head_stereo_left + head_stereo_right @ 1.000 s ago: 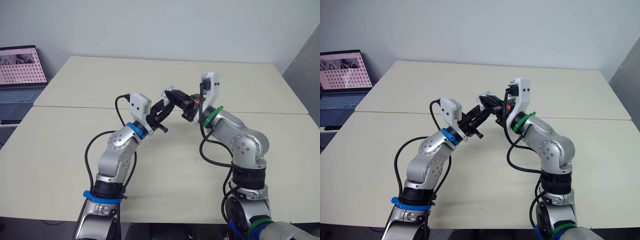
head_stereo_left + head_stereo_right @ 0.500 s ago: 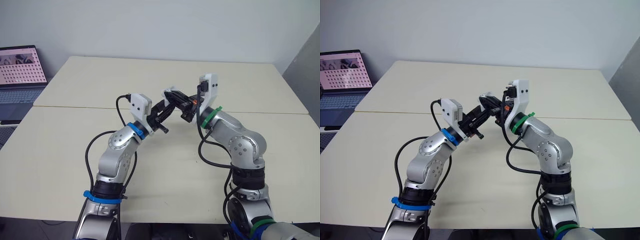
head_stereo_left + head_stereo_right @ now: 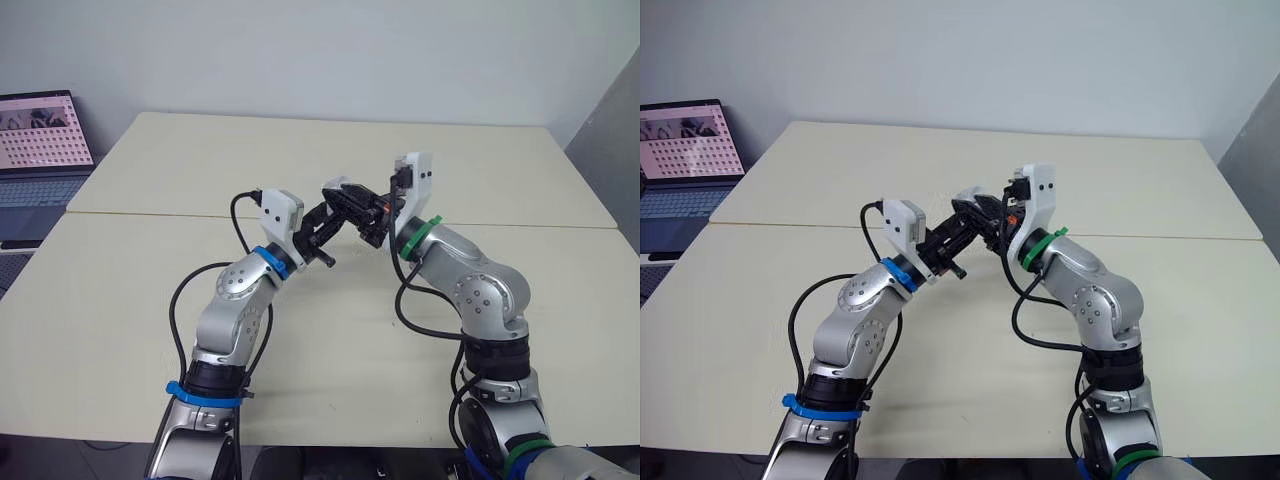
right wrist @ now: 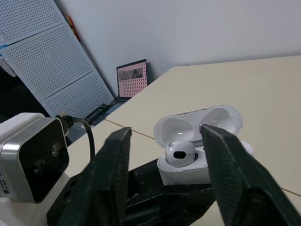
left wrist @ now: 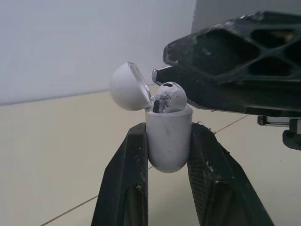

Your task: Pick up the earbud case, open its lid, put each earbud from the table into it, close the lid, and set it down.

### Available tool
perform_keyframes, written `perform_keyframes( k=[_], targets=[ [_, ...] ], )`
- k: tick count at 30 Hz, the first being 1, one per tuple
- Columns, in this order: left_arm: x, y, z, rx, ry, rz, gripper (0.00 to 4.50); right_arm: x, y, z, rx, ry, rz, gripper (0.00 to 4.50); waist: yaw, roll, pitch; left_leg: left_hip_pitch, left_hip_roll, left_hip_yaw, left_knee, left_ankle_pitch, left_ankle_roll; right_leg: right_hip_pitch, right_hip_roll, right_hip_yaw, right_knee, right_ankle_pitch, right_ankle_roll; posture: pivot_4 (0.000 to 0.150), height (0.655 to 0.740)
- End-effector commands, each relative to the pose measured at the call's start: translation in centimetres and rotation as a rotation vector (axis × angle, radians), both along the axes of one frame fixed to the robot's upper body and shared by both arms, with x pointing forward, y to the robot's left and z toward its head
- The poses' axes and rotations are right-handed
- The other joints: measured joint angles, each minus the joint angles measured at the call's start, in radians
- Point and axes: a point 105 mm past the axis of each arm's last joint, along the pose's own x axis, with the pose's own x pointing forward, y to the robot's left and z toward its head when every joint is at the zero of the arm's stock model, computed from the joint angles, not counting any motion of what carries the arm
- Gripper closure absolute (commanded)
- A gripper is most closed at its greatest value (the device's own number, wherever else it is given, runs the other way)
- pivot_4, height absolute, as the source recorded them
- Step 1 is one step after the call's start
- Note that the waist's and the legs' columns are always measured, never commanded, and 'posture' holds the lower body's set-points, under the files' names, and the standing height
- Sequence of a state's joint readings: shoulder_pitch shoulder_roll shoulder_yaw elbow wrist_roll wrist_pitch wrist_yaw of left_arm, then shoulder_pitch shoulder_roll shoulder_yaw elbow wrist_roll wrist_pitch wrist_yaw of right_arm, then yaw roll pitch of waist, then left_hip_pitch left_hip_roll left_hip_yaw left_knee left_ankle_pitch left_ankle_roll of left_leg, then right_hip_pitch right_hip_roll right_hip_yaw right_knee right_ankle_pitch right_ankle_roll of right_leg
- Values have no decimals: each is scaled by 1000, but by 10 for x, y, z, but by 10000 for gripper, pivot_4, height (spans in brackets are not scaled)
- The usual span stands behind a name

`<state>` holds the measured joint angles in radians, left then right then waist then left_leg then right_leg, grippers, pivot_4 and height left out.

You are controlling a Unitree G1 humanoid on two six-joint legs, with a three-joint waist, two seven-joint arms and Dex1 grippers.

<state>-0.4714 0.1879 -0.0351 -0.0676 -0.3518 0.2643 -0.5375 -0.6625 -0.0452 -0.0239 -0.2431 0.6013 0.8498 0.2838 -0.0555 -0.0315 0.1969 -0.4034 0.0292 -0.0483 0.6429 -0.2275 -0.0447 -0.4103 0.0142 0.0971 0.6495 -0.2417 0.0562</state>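
The white earbud case (image 5: 168, 136) is held upright above the middle of the table, with my left gripper (image 5: 168, 129) shut on its body. Its rounded lid (image 5: 127, 87) is tipped back open. One white earbud (image 5: 168, 96) sits in the case's mouth, its head sticking out. My right gripper (image 4: 165, 132) reaches in from the right with its fingers (image 4: 225, 174) open, both on the same side of the case and not touching the earbud (image 4: 181, 151). From the head camera the two grippers meet at the case (image 3: 334, 187).
The cream table (image 3: 300, 350) has a seam running across its middle. An open laptop (image 3: 40, 135) stands off the table's far left corner. A white perforated panel (image 4: 42, 47) leans against the wall behind it.
My right gripper has opened wider. The left gripper and the case have stayed where they were.
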Motion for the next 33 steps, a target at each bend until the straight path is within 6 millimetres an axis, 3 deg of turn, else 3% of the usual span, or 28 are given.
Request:
perform_keyframes(
  k=[1,4,8,10,12,15,19,21,25,33],
  targets=[
    [-12,-11,28,-36,-110,-58,37441,3,-4,-8,-22,21,-26,17879,0,0,0,0,0,0,0,0,0,0,0,0,0,0,0,1500,7400],
    [-12,-11,27,-36,-105,-59,37441,4,-7,-4,-4,11,-33,17879,0,0,0,0,0,0,0,0,0,0,0,0,0,0,0,1500,7400],
    [-11,-5,18,-26,-80,-40,37441,0,-22,25,115,-40,-4,17879,1,0,0,-1,0,0,0,0,0,0,0,0,-1,0,0,1500,7400],
    [-12,4,11,-7,-66,-22,37441,-1,-39,43,114,-83,-3,17879,0,0,0,-1,0,0,0,0,0,0,0,0,-1,0,0,1500,7400],
    [-14,14,6,12,-56,-4,37441,7,-64,45,8,-103,-64,17879,-1,1,1,-1,0,0,0,0,0,-1,0,0,-1,0,0,1500,7400],
    [-16,22,3,26,-49,14,37441,20,-95,29,-181,-79,-162,17879,5,1,1,-3,0,-1,0,0,0,-1,0,-1,-2,0,0,1500,7400],
    [-19,29,0,29,-39,38,37441,38,-150,-32,-500,14,-357,17879,5,1,1,-3,0,0,-1,0,0,-1,-1,0,-3,0,0,1500,7400],
    [-19,28,0,26,-37,43,37441,44,-165,-51,-538,54,-441,17879,5,1,1,-3,0,2,-1,0,0,-2,-1,1,-3,0,0,1500,7400],
    [-20,26,1,18,-36,51,37441,51,-170,-72,-503,116,-529,17879,-8,1,1,-4,0,5,-1,0,0,-5,-1,4,-1,0,0,1500,7400],
    [-21,27,3,26,-35,53,37441,43,-164,-103,-520,178,-589,17879,-1,1,1,-6,0,3,0,0,0,-6,-1,3,-1,0,0,1500,7400]
  ],
)
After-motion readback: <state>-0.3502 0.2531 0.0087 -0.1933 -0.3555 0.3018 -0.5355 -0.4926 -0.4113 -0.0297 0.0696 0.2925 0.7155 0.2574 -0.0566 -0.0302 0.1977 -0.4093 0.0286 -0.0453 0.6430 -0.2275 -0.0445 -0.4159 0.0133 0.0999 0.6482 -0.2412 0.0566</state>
